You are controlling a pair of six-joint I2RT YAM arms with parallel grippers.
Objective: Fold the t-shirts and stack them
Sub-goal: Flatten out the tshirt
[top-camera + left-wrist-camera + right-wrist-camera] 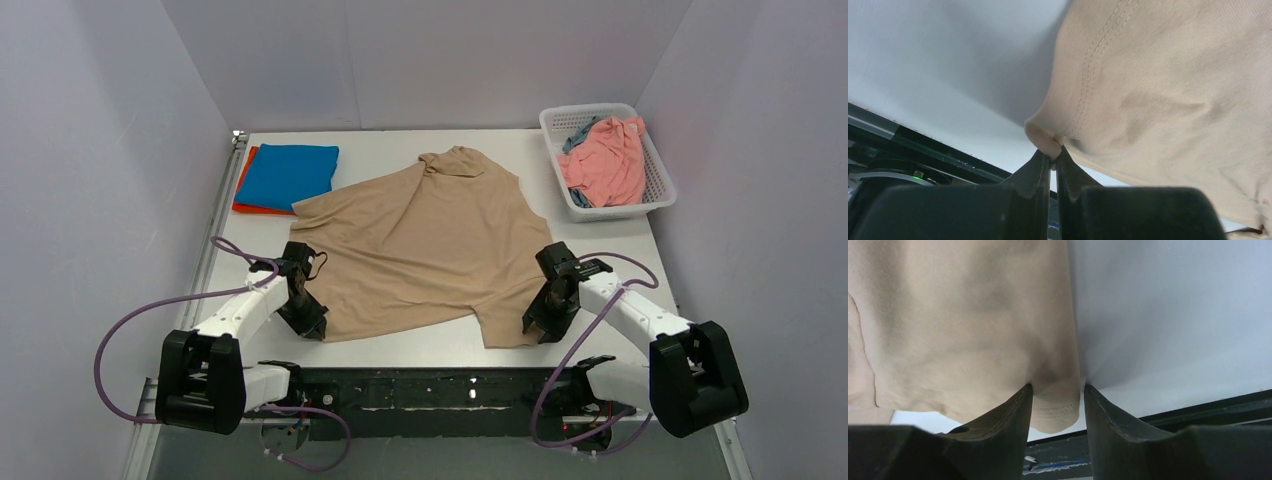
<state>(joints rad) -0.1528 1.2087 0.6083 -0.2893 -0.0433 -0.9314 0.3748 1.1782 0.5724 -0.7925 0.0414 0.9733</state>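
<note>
- Spanning the view from the arm bases to the far wall, the worktop (400, 348) is occupied at its middle by the beige-tan t-shirt (425, 245), which is spread open and not yet folded.
- The shirt's long axis is laid left to right. The hem is turned to the left, one sleeve is close to the near edge, and the bunched other sleeve is pointed at the far wall.
- A white mesh basket (612, 212) is set at the far right corner. The salmon pink t-shirt (605, 160) is heaped in it over the grey-blue t-shirt (578, 135), and both are well apart from either arm.
- At the far left, the folded bright blue t-shirt (290, 172) is laid on the orange-red t-shirt (243, 190), so a stack is judged to be begun.
- The left arm (245, 310) is placed at the near-left hem corner and the right arm (625, 305) at the end of the near sleeve. Each point is thus nearest its own arm, and the shirt's near side is bracketed between them.
- The right jaws are seen spread, with the sleeve's end lying in the gap between them and not yet clamped.
- The left jaws are pressed together on a small fold of the hem corner, which is pinched at their tips.
- The coming move is judged to turn on this layout: the near side can be carried away from the arms across the shirt's width towards the far side, once the sleeve is also gripped.
</note>
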